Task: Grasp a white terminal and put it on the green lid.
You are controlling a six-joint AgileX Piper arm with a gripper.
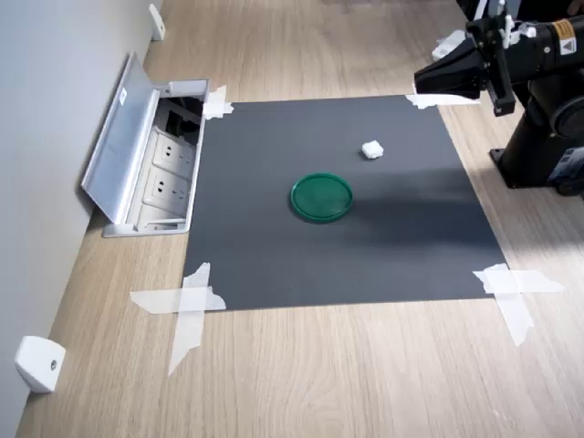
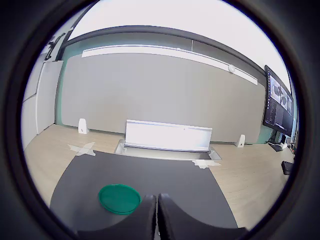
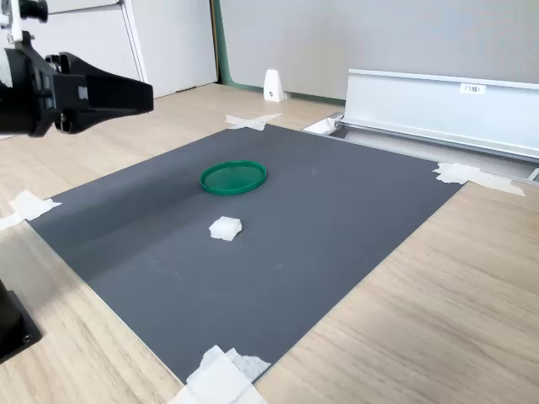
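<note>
The gripper (image 1: 422,84) hangs closed and empty above the dark mat's (image 1: 383,246) edge, with the white terminal (image 1: 371,150) lying below and ahead of it and the green lid (image 1: 321,197) farther out.
</note>
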